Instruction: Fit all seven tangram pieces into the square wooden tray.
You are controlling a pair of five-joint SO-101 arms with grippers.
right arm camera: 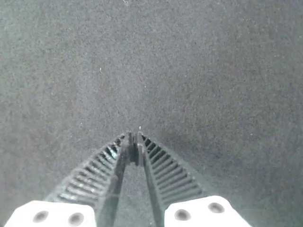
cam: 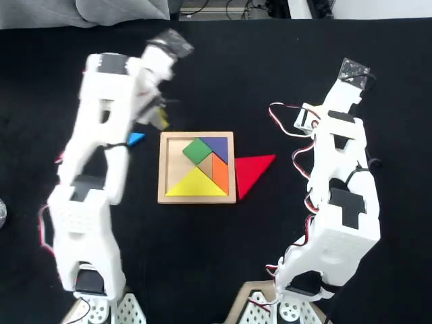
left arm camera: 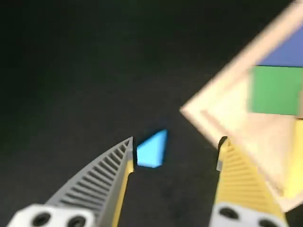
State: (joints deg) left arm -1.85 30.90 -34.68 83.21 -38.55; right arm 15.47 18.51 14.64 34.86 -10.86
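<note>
Blue piece (left arm camera: pixel 152 149) at the gaping mouth of left pincer (left arm camera: pixel 175 142), tray (left arm camera: pixel 196 112) corner close beside.

The table (right arm camera: pixel 213 71) is covered in black matt cloth with a fine, felt-like nap. The tray (cam: pixel 163 169) is pale wood, smooth and matt. The red piece (cam: pixel 251 170) looks flat-painted, perhaps wood too. The right claw (right arm camera: pixel 134 137) is ribbed plastic, and the left arm (cam: pixel 88 209) is white plastic with a faint gloss.

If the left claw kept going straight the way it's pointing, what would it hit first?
Probably the blue piece, lying on the black cloth ahead of the open left claw, near one fingertip. The corner of the wooden tray sits close beside the other, though depth is hard to judge.
</note>
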